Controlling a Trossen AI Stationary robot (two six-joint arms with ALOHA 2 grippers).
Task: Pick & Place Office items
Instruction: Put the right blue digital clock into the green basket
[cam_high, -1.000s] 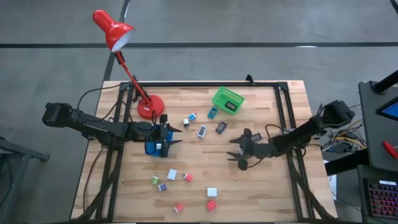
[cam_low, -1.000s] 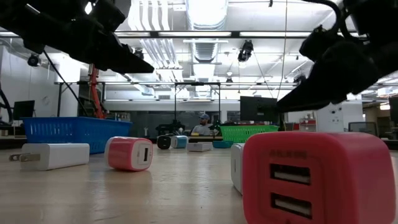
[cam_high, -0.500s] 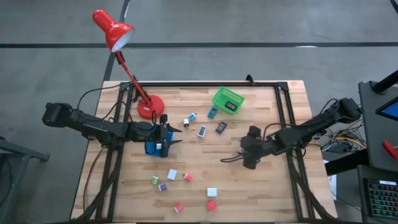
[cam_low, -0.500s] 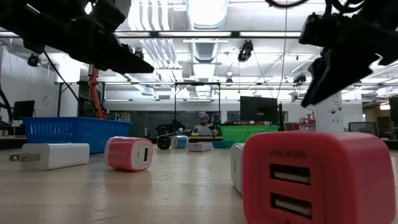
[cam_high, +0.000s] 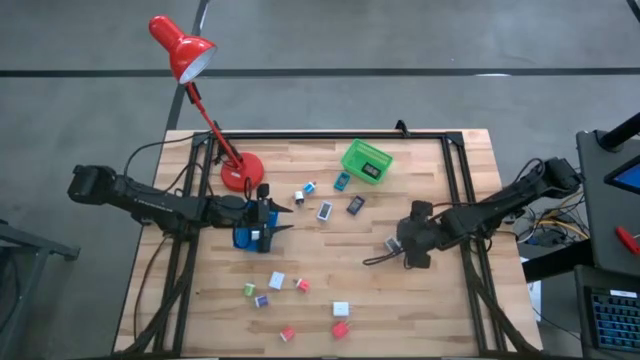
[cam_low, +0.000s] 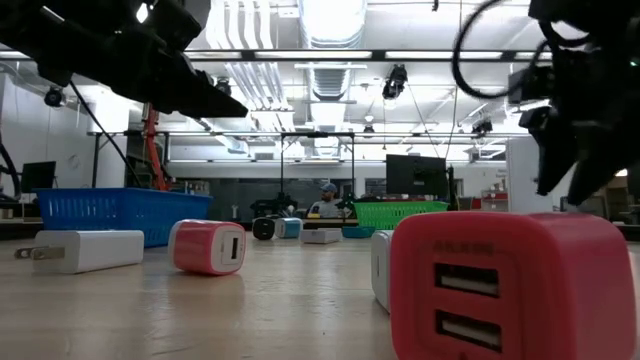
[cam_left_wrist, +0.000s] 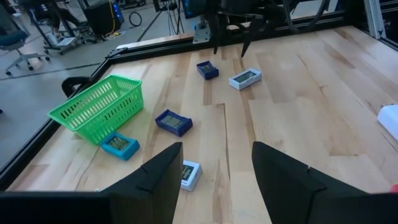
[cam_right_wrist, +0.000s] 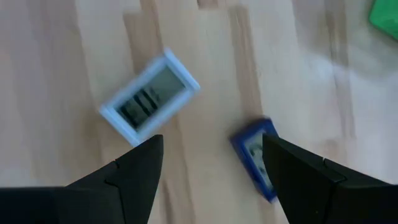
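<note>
Directly beneath the right gripper (cam_right_wrist: 211, 146), a white-framed flat piece (cam_right_wrist: 149, 98) and a blue flat piece (cam_right_wrist: 256, 155) lie just beside each other on the table. Over the last second the wrist has swung from a level pose to point down at them, jaws spread and empty, so a pick looks imminent. Farther off, the left gripper (cam_left_wrist: 214, 155) has stayed above the blue tray (cam_high: 243, 240), jaws parted, holding nothing.

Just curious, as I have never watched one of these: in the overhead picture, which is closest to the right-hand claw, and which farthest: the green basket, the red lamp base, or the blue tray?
From the right gripper:
1. Green basket, toward the table's far edge.
2. Blue tray, across the table under the left gripper.
3. Red lamp base, far left corner; farthest, though only narrowly beyond the tray.
</note>
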